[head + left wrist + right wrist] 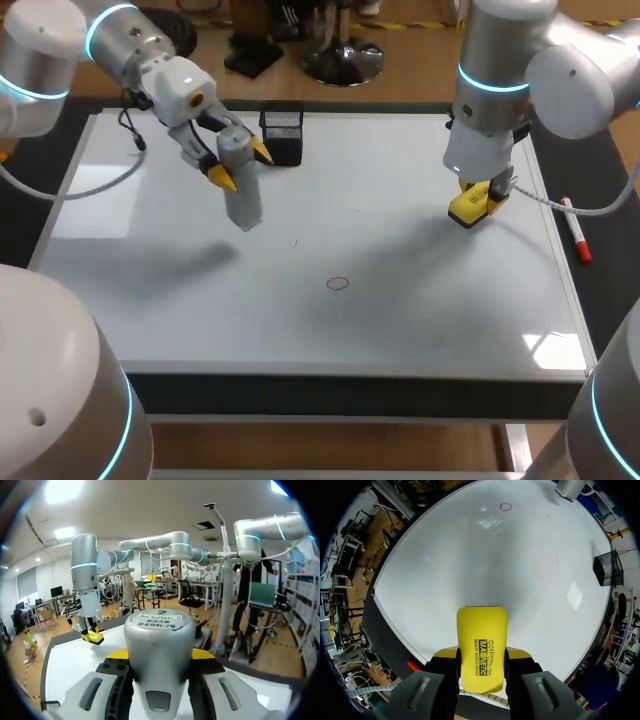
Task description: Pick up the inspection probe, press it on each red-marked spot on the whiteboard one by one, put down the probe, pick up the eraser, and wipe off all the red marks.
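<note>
The whiteboard (400, 330) lies flat on the bench and covers most of its surface. Nearest the robot, a single small red ring mark (338, 284) sits on the board about midway across. It also shows in the right wrist view, well ahead of the eraser (506, 507). Farther in, the left end effector (242, 163) is clamped on the inspection probe (241, 195), a grey cylinder gripped near its upper end by both yellow-tipped fingers. The probe hangs tilted, its lower end clear of the board, well apart from the ring. At the same depth on the right side, the right end effector (478, 195) is clamped on the yellow eraser (468, 208). The eraser is held clear of the board. A red marker (576, 230) lies on the bench just beside the board's right edge. A black mesh basket (283, 135) stands at the board's far edge, near the probe.
</note>
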{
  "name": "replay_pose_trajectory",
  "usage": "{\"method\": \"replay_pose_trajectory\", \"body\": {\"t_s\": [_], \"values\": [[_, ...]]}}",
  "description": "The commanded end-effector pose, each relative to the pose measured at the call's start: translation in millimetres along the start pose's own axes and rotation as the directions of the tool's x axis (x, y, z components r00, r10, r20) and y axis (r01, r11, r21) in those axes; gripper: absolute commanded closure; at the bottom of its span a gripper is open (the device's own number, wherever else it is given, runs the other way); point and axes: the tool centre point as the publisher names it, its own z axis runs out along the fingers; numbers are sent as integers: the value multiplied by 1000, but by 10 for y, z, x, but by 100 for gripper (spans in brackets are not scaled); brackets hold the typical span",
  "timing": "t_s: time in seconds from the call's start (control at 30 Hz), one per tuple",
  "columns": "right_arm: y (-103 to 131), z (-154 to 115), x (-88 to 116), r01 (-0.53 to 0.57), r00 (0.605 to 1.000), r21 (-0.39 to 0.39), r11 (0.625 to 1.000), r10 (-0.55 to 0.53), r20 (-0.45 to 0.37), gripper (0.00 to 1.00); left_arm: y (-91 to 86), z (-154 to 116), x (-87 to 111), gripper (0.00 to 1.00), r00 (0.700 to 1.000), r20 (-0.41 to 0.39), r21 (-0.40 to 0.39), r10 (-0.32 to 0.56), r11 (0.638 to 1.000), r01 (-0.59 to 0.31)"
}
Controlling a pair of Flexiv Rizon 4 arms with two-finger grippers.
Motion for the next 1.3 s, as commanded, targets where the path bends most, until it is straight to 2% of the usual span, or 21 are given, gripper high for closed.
{"method": "replay_pose_trajectory", "body": {"t_s": [0.03,0.33,0.7,1.1,1.3], "values": [[-7,-4,-4,1,1000,2,1000,-1,-3,100,-14,-168,94,100,1000,2,-16,-13,1000,13],[-7,-4,-4,1,1000,2,1000,-1,-3,100,35,-508,237,100,999,29,-40,-46,998,48],[-7,-4,-4,1,1000,2,1000,-1,-3,100,104,-752,315,100,996,62,-50,-64,997,67],[-7,-4,-4,1,1000,2,1000,-1,-3,100,139,-884,379,100,990,119,-54,-75,995,82],[-7,-4,-4,1,1000,2,1000,-1,-3,100,139,-884,379,100,990,119,-54,-75,995,82]]}}
